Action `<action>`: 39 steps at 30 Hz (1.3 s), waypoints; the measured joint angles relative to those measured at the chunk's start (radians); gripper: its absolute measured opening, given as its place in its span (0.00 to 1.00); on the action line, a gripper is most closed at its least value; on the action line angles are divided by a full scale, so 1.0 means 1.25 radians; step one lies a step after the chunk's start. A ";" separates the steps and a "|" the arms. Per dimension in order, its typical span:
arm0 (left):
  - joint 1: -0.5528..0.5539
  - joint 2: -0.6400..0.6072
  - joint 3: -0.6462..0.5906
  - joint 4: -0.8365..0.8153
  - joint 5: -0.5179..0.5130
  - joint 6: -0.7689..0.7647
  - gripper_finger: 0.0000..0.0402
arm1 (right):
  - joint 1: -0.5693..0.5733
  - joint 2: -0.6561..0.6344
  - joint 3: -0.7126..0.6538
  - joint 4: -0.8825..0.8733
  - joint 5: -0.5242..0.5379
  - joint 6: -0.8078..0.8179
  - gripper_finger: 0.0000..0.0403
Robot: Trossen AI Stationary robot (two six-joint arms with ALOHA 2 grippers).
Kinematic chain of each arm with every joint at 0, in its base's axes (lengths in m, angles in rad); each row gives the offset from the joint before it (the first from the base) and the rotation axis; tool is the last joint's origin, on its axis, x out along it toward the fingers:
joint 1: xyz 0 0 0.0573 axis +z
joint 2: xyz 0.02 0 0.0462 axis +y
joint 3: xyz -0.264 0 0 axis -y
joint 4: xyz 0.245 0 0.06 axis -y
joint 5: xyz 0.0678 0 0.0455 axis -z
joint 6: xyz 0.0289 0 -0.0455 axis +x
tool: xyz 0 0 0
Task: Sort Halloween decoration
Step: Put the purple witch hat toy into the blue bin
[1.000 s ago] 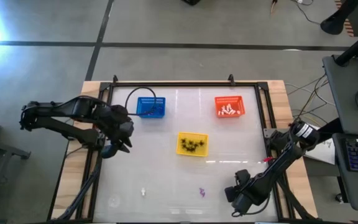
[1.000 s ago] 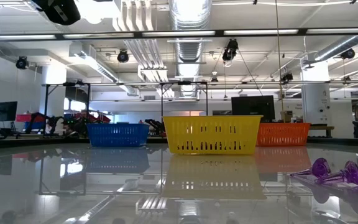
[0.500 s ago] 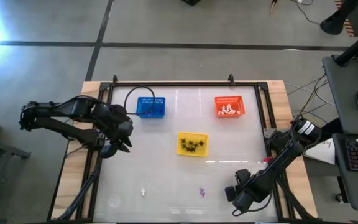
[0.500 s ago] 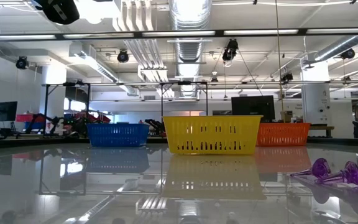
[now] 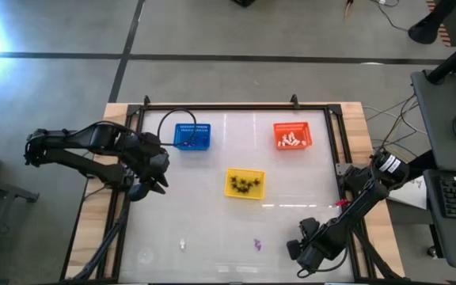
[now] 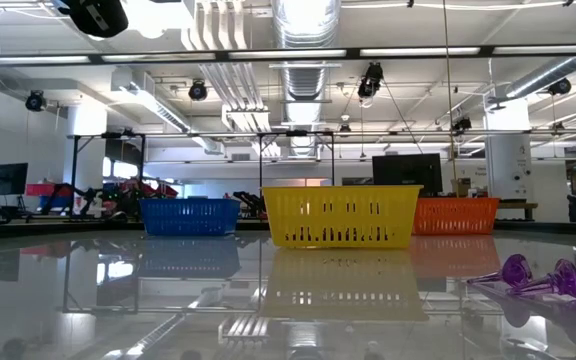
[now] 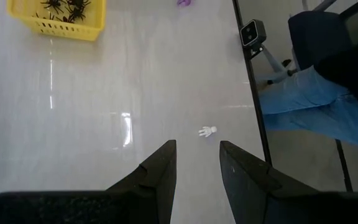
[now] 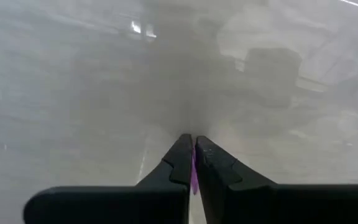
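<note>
Here we are partway through the sort. The right gripper [image 5: 294,250] sits low at the near edge of the table [image 5: 307,182], its two fingers pressed together on a sliver of purple [image 8: 193,179] — it shows between the fingertips in the right wrist view, so we judge a purple trinket has just been pinched. Another purple trinket [image 5: 256,245] lies on the table just beside that gripper; the low view shows it as a pair of small cone-like shapes [image 6: 533,277].

The left gripper [image 5: 150,187] waits over the table's left edge, fingers parted and holding nothing. A single white trinket [image 5: 183,245] lies loose near the front, well apart from it.

Three baskets stand further back: a blue basket [image 5: 191,136], an orange basket [image 5: 292,135] holding white pieces, and a yellow basket [image 5: 245,184] holding black spider-like pieces.

Our reading of the next move — lift the pinched purple piece clear and carry it across to the blue basket, the only one not seen to hold another colour. The piece is tiny, so the grip could easily slip.

We find no brand, label or readable writing anywhere.
</note>
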 joint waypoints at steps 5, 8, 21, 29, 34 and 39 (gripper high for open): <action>0.000 -0.003 0.000 0.000 0.000 0.000 0.26 | 0.000 -0.006 -0.001 -0.001 0.001 0.001 0.02; 0.000 -0.004 0.000 0.000 0.000 0.000 0.26 | 0.000 -0.008 0.002 -0.005 0.004 0.002 0.02; -0.001 -0.008 0.000 0.011 -0.006 0.003 0.26 | -0.001 -0.014 0.132 -0.097 0.138 -0.026 0.02; -0.001 -0.023 0.000 0.015 -0.095 0.048 0.26 | -0.059 -0.019 0.183 -0.113 0.250 -0.127 0.02; -0.001 -0.026 0.000 0.015 -0.157 0.079 0.26 | -0.133 -0.019 0.203 -0.111 0.271 -0.253 0.02; -0.001 -0.027 0.000 -0.004 -0.179 0.064 0.26 | -0.219 -0.020 0.240 -0.110 0.278 -0.440 0.02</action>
